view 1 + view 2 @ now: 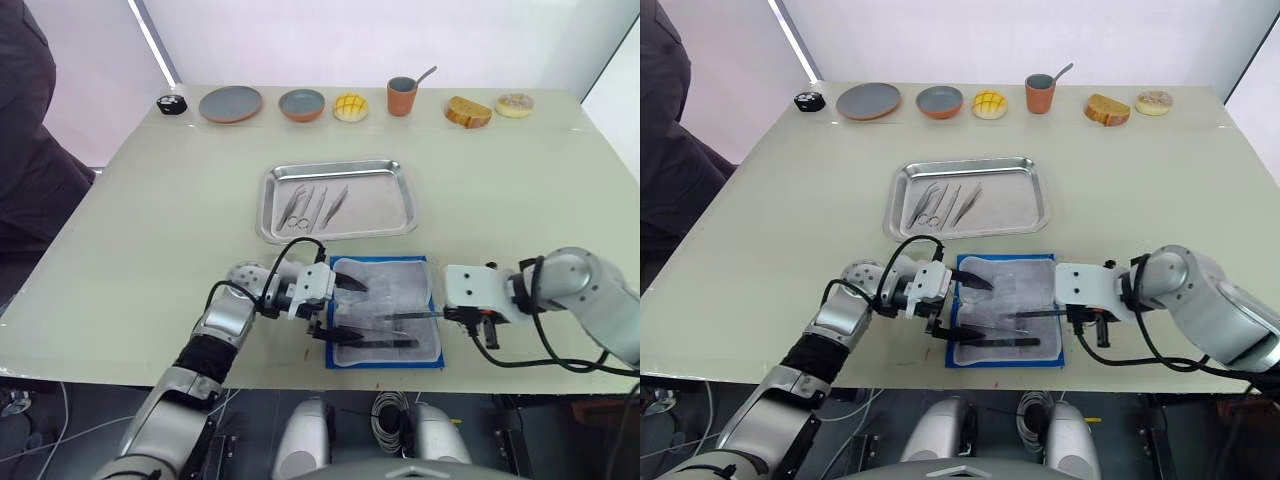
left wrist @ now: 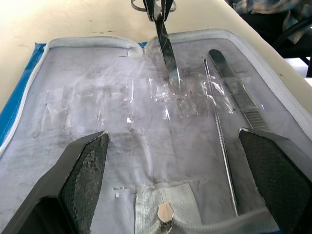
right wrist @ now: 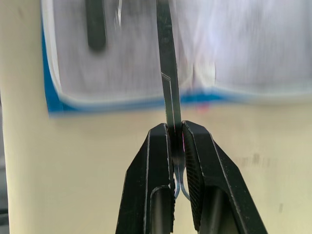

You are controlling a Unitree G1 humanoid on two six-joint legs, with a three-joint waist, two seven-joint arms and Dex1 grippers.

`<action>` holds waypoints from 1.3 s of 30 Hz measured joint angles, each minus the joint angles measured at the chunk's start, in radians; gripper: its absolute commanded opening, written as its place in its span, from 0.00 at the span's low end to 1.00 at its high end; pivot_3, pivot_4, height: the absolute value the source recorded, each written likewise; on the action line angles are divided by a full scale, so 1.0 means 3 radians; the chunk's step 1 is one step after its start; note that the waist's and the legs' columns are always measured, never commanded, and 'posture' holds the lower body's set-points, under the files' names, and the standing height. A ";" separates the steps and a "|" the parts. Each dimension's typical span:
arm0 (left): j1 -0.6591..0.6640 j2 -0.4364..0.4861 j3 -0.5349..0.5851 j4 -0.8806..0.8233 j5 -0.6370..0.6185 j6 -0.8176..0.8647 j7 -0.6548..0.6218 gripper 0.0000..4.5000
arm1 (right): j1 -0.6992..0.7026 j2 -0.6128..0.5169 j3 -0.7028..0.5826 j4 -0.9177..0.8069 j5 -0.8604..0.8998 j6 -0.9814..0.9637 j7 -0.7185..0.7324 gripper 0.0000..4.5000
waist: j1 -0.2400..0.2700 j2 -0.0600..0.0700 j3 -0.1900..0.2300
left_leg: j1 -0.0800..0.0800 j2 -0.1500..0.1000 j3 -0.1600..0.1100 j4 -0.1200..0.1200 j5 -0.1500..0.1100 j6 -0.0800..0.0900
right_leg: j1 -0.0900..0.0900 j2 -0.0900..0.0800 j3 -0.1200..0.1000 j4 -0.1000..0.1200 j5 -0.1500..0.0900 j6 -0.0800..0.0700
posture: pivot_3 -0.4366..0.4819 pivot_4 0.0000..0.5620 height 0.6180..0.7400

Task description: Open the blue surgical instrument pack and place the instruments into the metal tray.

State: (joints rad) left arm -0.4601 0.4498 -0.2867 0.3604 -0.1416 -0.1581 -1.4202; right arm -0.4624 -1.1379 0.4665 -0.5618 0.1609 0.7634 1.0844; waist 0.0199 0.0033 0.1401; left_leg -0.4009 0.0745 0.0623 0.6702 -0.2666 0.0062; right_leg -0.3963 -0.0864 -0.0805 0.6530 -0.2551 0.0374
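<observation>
While your head camera looks down the table [image 1: 120,250], you see the blue surgical instrument pack [image 1: 385,312] lying open at the near edge, the metal tray [image 1: 338,200] just beyond it toward the middle, with four instruments [image 1: 315,205] already inside. Your left gripper [image 1: 342,312] sits over the pack's left half, fingers spread wide. Your right gripper [image 1: 440,314] reaches in at the pack's right edge.

From your left wrist, both fingers [image 2: 83,180] straddle the clear inner face, where scissors [image 2: 165,48] and two slim tools [image 2: 229,122] lie.

From your right wrist, the fingers [image 3: 156,180] pinch a slim dark tool [image 3: 168,73] stretching over the pack's edge.
</observation>
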 measured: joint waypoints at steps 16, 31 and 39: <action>-0.0031 -0.0104 -0.0002 0.0075 0.0023 -0.0055 0.0026 1.00 | 0.0029 0.0532 -0.1611 0.0287 0.0971 0.0215 -0.0287 0.01 | 0.0001 0.0000 -0.0001 | 0.0002 -0.0001 0.0002 0.0000 0.0000 0.0000 | 0.0001 0.0000 0.0003 0.0002 0.0000 0.0000 | 0.48 0.27 1.00; 0.0012 -0.0129 0.0004 -0.0012 0.0038 0.0010 0.0105 1.00 | -0.1246 0.2786 -0.0999 0.1792 0.0089 0.0697 -0.2457 0.01 | -0.0013 0.0002 -0.0001 | -0.0001 -0.0002 0.0005 -0.0001 0.0000 0.0000 | -0.0004 0.0000 0.0011 0.0012 0.0000 0.0000 | 0.48 0.27 1.00; 0.0076 -0.0117 0.0010 -0.0088 0.0034 0.0039 0.0176 1.00 | -0.1450 0.3671 -0.1382 0.2696 -0.0052 0.0387 -0.3245 0.01 | -0.0028 0.0003 -0.0002 | 0.0001 -0.0002 0.0008 -0.0003 0.0000 0.0000 | -0.0007 0.0001 0.0018 0.0013 0.0000 0.0000 | 0.48 0.27 1.00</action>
State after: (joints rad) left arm -0.4374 0.4147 -0.2835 0.3341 -0.1315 -0.1464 -1.3674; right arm -0.8976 -0.0365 0.0518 0.2470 0.1452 0.8796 0.1110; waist 0.0116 0.0041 0.1396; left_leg -0.4006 0.0740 0.0647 0.6694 -0.2665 0.0061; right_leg -0.3983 -0.0859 -0.0751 0.6570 -0.2551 0.0375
